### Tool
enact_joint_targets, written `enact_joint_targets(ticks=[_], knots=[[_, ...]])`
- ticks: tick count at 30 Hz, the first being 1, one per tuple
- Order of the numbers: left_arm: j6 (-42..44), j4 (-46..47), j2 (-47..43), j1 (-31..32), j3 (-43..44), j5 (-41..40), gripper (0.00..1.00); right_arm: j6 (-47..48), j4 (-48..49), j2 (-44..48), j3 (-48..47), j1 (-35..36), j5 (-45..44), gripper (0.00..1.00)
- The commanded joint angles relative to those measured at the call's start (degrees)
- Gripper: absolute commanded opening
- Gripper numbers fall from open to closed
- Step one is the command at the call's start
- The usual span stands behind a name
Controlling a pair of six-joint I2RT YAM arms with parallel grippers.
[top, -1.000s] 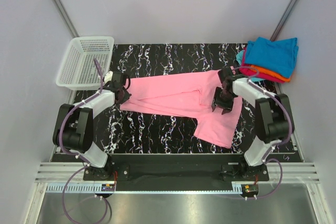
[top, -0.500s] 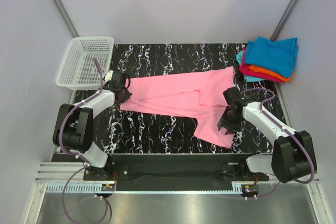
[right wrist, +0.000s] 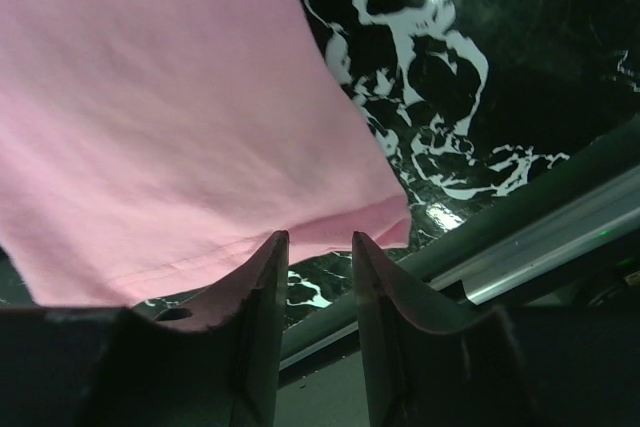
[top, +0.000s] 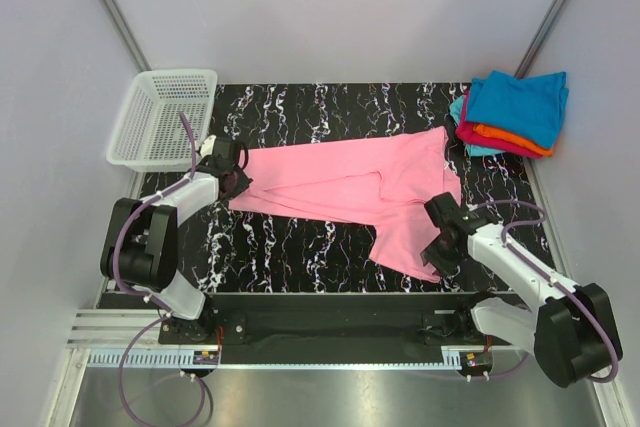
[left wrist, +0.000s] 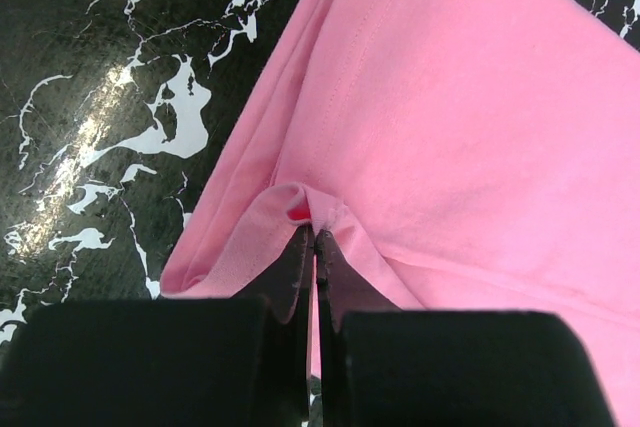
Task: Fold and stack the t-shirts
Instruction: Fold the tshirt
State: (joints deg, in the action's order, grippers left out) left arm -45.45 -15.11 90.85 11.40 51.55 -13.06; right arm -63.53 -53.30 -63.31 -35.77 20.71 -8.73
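A bright pink t-shirt [top: 340,182] lies spread across the black marbled table [top: 330,107], with one part trailing toward the near right. My left gripper [top: 240,183] is at its left end, shut on a pinched fold of the pink cloth [left wrist: 450,127]; the left wrist view shows the jaws [left wrist: 314,235] pressed together on it. My right gripper [top: 437,252] is at the shirt's near right corner. In the right wrist view it [right wrist: 318,239] stands open, its tips at the pink hem [right wrist: 150,97] with nothing clamped. Folded t-shirts [top: 515,107], teal-blue over orange and magenta, are stacked at the back right.
A white mesh basket [top: 175,75] stands at the back left corner. The table's near edge and its metal rail [right wrist: 520,247] run just beyond the right gripper's tips. Slanted frame poles rise at both back corners.
My right arm has swung from the shirt's right middle toward the near edge, down to its near right corner, and its jaws have narrowed. The left gripper has kept its hold in place.
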Motion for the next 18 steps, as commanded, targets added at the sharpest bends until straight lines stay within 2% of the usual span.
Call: enact_joint_targets(ticks=[1,8,18], knots=[[0.54,2.19,-2.25,0.03,-0.75,0.84,0.0,-9.93,1.71,2.66,2.37,3.27,-1.64,0.38],[0.72,2.54,-2.52,-0.06,-1.54,1.02,0.0,-13.11,1.09,-0.94,1.93,8.82,-2.96,0.4],[0.89,2.55,-3.66,-0.06,-2.15,0.84,0.0,-13.38,-2.33,-8.23,-3.16,9.79,-6.91,0.44]])
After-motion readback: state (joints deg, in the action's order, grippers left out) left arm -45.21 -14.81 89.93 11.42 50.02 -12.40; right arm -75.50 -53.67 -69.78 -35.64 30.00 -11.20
